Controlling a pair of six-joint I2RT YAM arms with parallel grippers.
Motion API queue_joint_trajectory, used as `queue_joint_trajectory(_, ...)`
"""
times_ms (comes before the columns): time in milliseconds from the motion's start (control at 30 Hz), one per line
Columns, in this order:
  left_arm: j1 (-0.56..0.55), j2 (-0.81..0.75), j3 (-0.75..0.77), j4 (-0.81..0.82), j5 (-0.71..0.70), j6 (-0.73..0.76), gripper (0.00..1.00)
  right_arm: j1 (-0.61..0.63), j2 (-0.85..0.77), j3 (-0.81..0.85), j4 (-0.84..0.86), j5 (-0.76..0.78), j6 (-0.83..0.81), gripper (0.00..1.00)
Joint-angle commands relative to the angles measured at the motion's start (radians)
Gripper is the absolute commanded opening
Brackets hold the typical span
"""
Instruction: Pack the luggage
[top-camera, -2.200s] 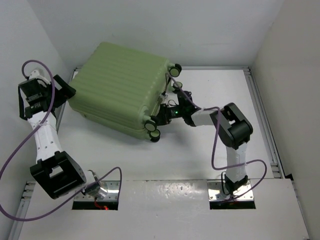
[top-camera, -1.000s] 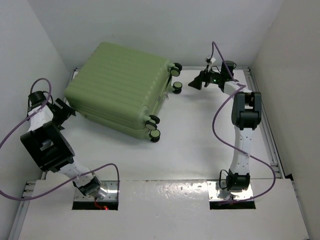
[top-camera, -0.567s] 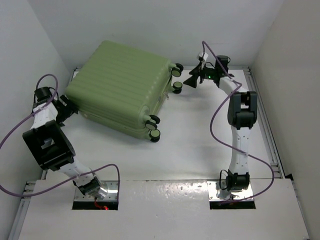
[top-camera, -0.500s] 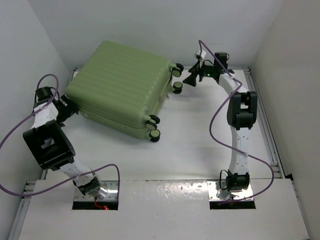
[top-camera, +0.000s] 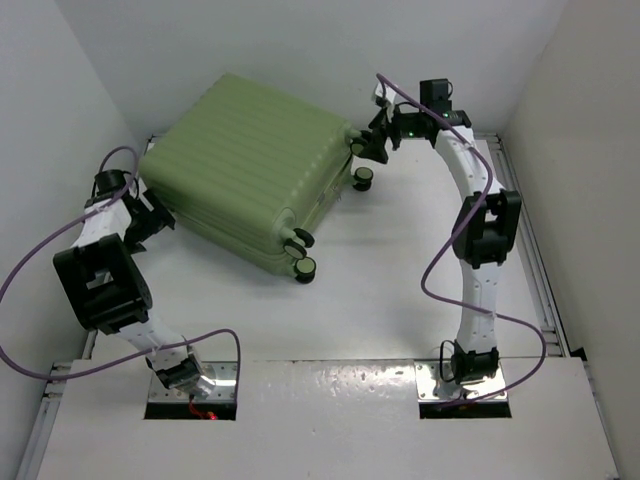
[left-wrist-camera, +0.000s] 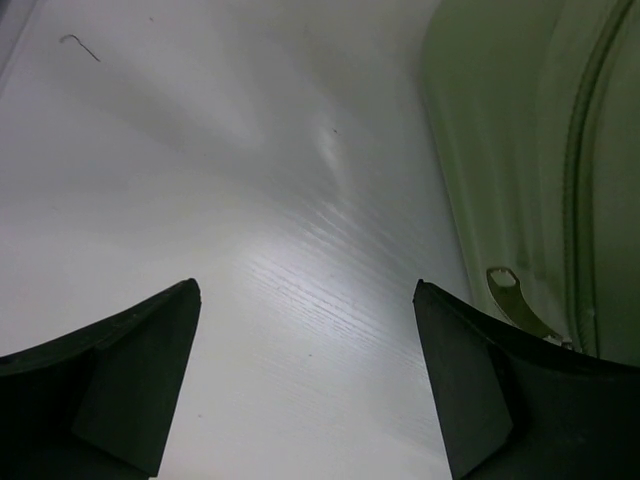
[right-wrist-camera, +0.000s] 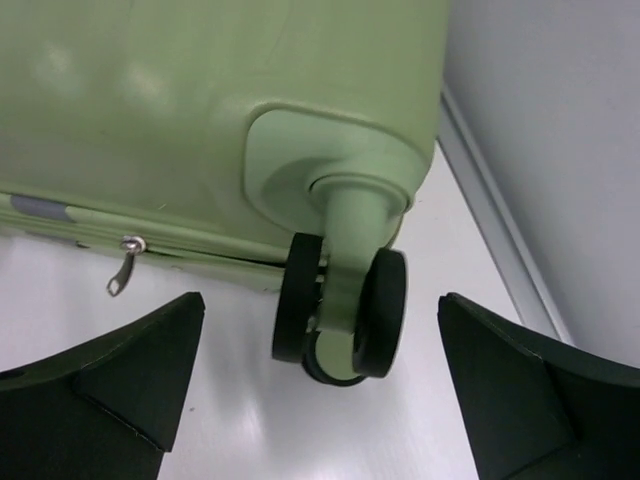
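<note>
On the white table (top-camera: 400, 280) lies the closed luggage (top-camera: 240, 165)

Light green across the whole luggage (top-camera: 245, 165), ribbed in straight parallel ridges over the broad shell (smooth and unribbed at the corner moulding, from the right wrist). Black on the twin tyres of the wheel (right-wrist-camera: 340, 318), pale green on its fork and hub. Dull silver for the zipper pull (right-wrist-camera: 121, 268). Glossy white on the counter (top-camera: 400, 270), faintly grained. White links and black joints along the arms (top-camera: 478, 290); purple on the cable (top-camera: 424, 282).
</note>
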Motion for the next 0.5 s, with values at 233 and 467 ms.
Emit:
queue_joint_trajectory(233, -0.093, -0.017, -0.011, 0.034, 0.059, 0.035, 0.93, 0.053, 0.101, 0.074, 0.064, 0.141, -0.003, 0.98)
queue_joint_trajectory(467, -0.113, 0.047, 0.018, 0.086, 0.103, 0.025, 0.93, 0.059, 0.068, 0.039, 0.084, 0.087, -0.010, 0.52)
